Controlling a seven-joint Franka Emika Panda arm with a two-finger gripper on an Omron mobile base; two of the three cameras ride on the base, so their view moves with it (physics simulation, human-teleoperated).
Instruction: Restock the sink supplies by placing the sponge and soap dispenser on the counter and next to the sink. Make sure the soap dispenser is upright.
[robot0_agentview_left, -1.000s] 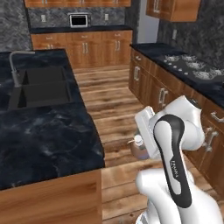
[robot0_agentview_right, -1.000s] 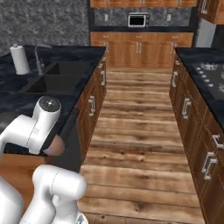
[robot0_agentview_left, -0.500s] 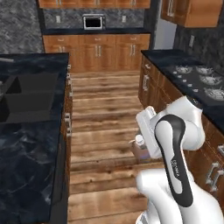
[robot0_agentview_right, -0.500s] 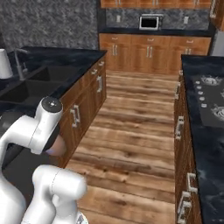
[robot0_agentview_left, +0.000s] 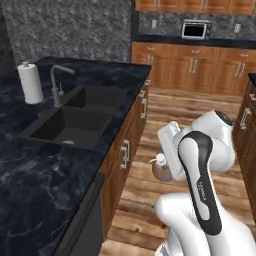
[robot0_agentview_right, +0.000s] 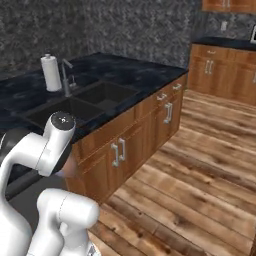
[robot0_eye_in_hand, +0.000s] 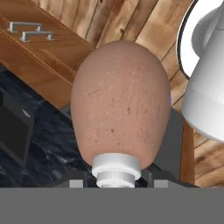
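Note:
The soap dispenser (robot0_eye_in_hand: 120, 100), a rounded brown-orange bottle with a white pump neck, sits between my fingers, and my gripper (robot0_eye_in_hand: 117, 180) is shut on it. From the left base view the bottle (robot0_agentview_left: 161, 170) hangs over the wooden floor beside the counter's front, pump top upward, close to my white forearm. A sliver of the bottle (robot0_agentview_right: 68, 169) peeks past the arm in the right base view. The black double-basin sink (robot0_agentview_left: 75, 125) (robot0_agentview_right: 85, 102) lies in the dark marbled counter (robot0_agentview_left: 35, 190) (robot0_agentview_right: 130, 72), with its grey faucet (robot0_agentview_left: 57, 82) at the back. The sponge is out of view.
A white paper towel roll (robot0_agentview_left: 30, 82) (robot0_agentview_right: 51, 72) stands left of the faucet. Wooden cabinet fronts with steel handles (robot0_agentview_right: 117, 150) run under the counter. Wooden floor (robot0_agentview_right: 200, 175) stretches to the right. More cabinets and a microwave (robot0_agentview_left: 195, 30) line the far wall.
The whole picture has shifted, so the base has moved: the sink and counter now lie nearer and more central. The bottle stays in my grip.

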